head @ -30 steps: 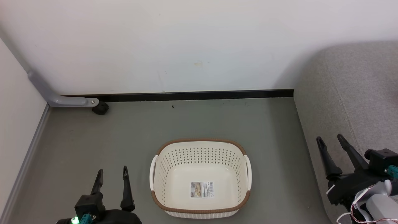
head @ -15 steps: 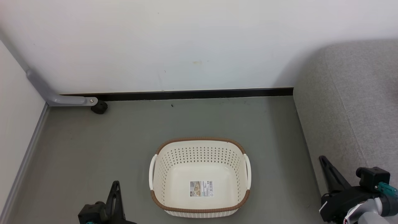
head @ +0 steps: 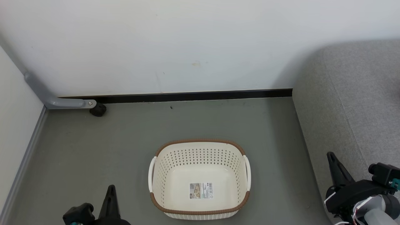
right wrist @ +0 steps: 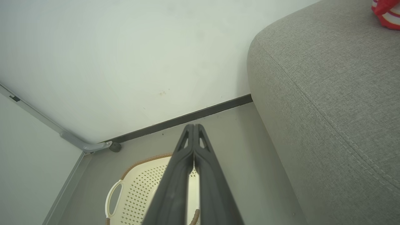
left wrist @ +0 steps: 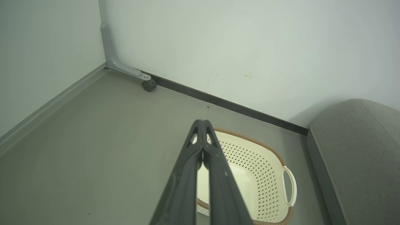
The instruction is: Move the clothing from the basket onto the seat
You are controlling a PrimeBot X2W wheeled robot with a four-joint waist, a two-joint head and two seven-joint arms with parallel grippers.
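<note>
Nearest the robot, the left hand (head: 110, 191) is seen at the lower left of the head view, its two dark fingers pressed together with nothing between them. The right hand (head: 332, 158) is seen at the lower right, likewise pressed together and carrying nothing; the closed, empty state of both is confirmed in the wrist views.

Between the two hands and slightly ahead of them, the basket (head: 200, 141) is set on the grey floor (head: 93, 147), well apart from either hand. Its long axis is laid left to right across the head view, with one white handle turned toward each hand. No garment is seen inside it; only a paper label (head: 200, 190) is seen on its bottom.

To the right, the seat (head: 359, 109) is found just beside the right hand, so the right arm is judged the nearer one to it. In the right wrist view, a small patch of red clothing (right wrist: 386, 11) with white stripes is seen lying on top of the seat, far ahead and to the right of the fingers; how much of it is there cannot be told, as it is cut by the frame edge.

With the basket bare, the transfer is judged complete or nearly so, and no further reach into the basket appears to be called for.

Farthest off, a black skirting (head: 187, 96) and a white wall (head: 187, 40) are seen.
</note>
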